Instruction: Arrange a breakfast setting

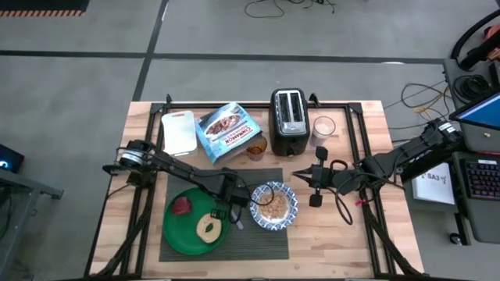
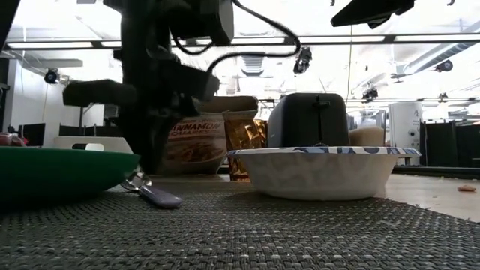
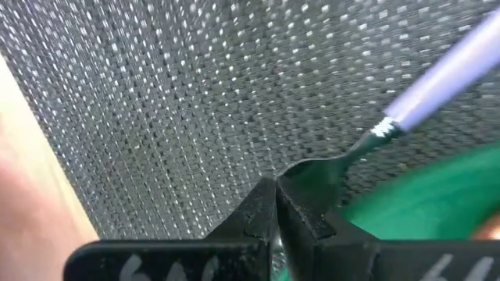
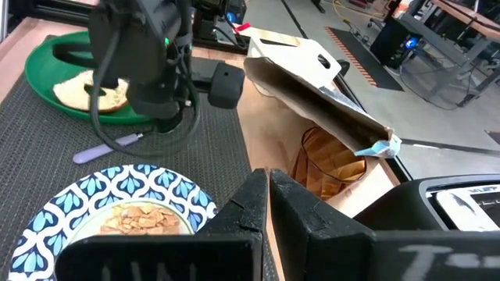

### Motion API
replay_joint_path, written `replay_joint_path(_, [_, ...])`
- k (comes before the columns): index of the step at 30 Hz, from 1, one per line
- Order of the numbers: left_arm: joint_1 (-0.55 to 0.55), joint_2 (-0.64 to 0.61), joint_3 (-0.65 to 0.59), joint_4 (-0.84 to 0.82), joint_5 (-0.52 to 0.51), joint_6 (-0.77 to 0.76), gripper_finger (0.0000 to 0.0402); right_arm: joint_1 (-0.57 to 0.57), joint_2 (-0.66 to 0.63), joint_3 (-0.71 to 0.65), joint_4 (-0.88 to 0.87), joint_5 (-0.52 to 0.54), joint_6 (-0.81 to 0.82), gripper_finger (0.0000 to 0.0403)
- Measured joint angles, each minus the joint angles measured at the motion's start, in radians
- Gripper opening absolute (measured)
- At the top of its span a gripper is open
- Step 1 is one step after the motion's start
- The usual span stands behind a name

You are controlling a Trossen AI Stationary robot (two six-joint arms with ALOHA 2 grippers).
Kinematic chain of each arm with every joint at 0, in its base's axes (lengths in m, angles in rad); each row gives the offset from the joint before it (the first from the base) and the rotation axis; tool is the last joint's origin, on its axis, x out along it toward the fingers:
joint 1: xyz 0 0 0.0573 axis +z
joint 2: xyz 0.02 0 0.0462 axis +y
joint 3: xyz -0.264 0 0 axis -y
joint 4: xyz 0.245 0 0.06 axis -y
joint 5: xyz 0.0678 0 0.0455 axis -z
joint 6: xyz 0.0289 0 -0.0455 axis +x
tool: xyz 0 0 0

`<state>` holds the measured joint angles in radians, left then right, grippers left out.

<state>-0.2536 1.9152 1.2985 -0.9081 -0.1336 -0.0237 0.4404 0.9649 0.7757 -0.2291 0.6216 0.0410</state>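
A dark grey ribbed placemat (image 1: pixel 258 242) holds a green plate (image 1: pixel 178 230) with a bagel (image 1: pixel 209 228) and a red fruit (image 1: pixel 183 205). Beside the plate stands a blue-and-white bowl (image 1: pixel 273 207) of cereal. A spoon with a lavender handle (image 3: pixel 445 78) lies on the mat between plate and bowl, its bowl end by the plate's rim. My left gripper (image 3: pixel 275 187) is shut, pointing down, with its tips right at the spoon's bowl. My right gripper (image 4: pixel 267 183) is shut and empty, right of the bowl and above the table (image 1: pixel 301 178). My left gripper's shut fingertips (image 3: pixel 293 199) stand from above right beside the spoon's bowl (image 3: pixel 316 173). I cannot tell whether they touch it. The spoon lies flat on the placemat, also seen in the low view (image 2: pixel 157 195).
Along the table's far side stand a white tray (image 1: pixel 179 133), a cereal box (image 1: pixel 228 131), an amber glass (image 1: pixel 256 148), a black toaster (image 1: pixel 287 121) and a pale cup (image 1: pixel 323 126). Bare wood lies right of the placemat (image 1: pixel 344 234).
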Motion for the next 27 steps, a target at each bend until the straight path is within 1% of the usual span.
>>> replay_joint_path(6, [0.001,0.023,-0.001,0.0,0.019,0.014,0.0,0.0,0.0,0.0,0.001,0.0,0.0,0.0009])
replay_joint_path(12, [0.001,0.025,-0.001,0.0,0.016,0.014,0.0,0.0,0.0,0.0,0.001,0.0,0.0,0.0009])
replay_joint_path(15, [0.001,0.025,-0.001,0.016,-0.025,0.015,0.0,0.0,0.0,0.0,0.001,0.0,0.0,0.0009])
replay_joint_path(18, [0.0,0.025,-0.001,0.065,-0.124,0.015,0.0,0.0,0.0,0.0,0.001,0.0,0.0,0.0009])
replay_joint_path(21, [0.001,0.025,0.011,0.049,-0.174,0.028,0.0,0.0,0.0,0.0,0.001,0.0,0.0,0.0009])
replay_joint_path(23, [0.001,0.021,0.027,0.014,-0.167,0.033,0.0,0.0,0.0,0.0,0.001,0.0,0.0,0.0009])
replay_joint_path(27, [0.002,0.017,0.048,-0.103,-0.082,0.038,0.0,0.0,0.0,0.0,0.001,0.0,0.0,0.0009])
